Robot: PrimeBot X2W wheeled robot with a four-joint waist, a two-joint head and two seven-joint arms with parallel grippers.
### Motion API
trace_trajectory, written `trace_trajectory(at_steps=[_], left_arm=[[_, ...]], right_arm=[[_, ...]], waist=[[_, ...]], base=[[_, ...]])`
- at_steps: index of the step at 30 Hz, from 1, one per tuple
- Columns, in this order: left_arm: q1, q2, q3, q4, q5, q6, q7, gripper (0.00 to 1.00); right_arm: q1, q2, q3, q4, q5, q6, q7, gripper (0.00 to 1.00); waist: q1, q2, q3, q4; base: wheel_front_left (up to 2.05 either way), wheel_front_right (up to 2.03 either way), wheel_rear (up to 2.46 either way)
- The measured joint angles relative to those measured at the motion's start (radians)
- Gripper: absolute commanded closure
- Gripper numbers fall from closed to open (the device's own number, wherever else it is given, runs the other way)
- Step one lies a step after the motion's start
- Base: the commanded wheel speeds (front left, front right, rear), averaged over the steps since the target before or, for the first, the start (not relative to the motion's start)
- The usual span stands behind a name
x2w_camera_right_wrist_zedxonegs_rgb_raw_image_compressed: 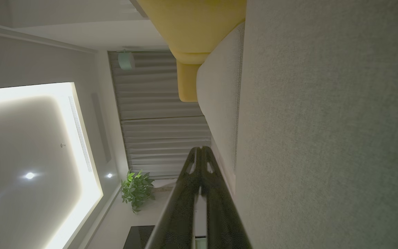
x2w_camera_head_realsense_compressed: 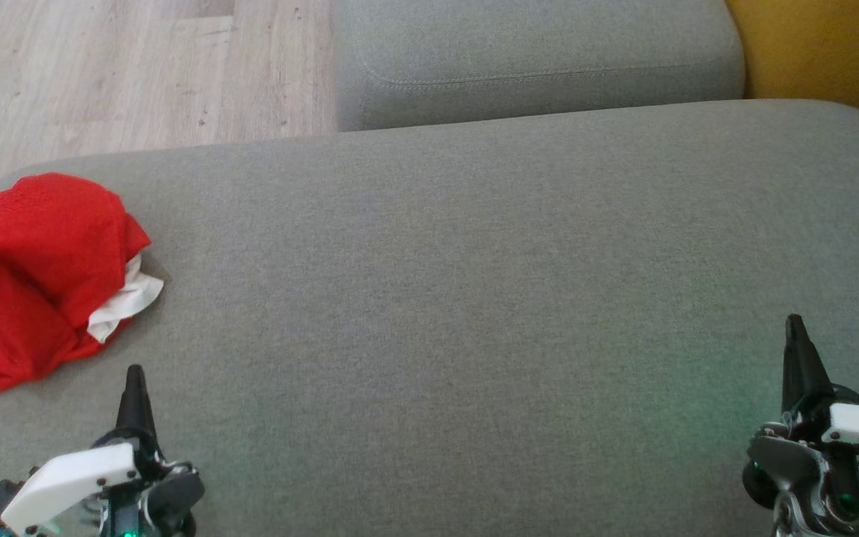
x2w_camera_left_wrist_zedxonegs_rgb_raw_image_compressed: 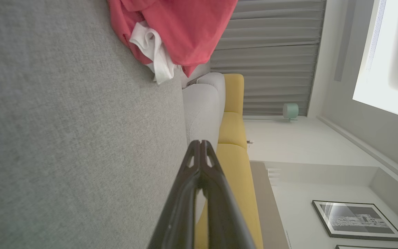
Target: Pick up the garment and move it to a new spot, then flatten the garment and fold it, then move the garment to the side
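Garment (x2w_camera_head_realsense_compressed: pixel 27 283) lies bunched at the left edge of the sofa cushion (x2w_camera_head_realsense_compressed: pixel 474 298), near the left end effector (x2w_camera_head_realsense_compressed: pixel 135 377); that and the right end effector (x2w_camera_head_realsense_compressed: pixel 796 328) are both closed together, empty. Best to open the left one wide first; then pinch a high fold, not a loose hem.

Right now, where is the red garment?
In the head view the red garment lies bunched at the left edge of the grey cushion, ahead of the left gripper.
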Motion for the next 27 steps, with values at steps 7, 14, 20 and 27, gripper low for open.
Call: trace_trajectory(at_steps=[7,14,20,27], left_arm=[[0.0,0.0,0.0,0.0,0.0,0.0,0.0,1.0],[0.0,0.0,0.0,0.0,0.0,0.0,0.0,1.0],[0.0,0.0,0.0,0.0,0.0,0.0,0.0,1.0],[0.0,0.0,0.0,0.0,0.0,0.0,0.0,1.0]], right_arm=[[0.0,0.0,0.0,0.0,0.0,0.0,0.0,1.0],[0.0,0.0,0.0,0.0,0.0,0.0,0.0,1.0],[0.0,0.0,0.0,0.0,0.0,0.0,0.0,1.0],[0.0,0.0,0.0,0.0,0.0,0.0,0.0,1.0]], waist=[[0.0,0.0,0.0,0.0],[0.0,0.0,0.0,0.0],[0.0,0.0,0.0,0.0],[0.0,0.0,0.0,0.0]], base=[[0.0,0.0,0.0],[0.0,0.0,0.0],[0.0,0.0,0.0],[0.0,0.0,0.0]])
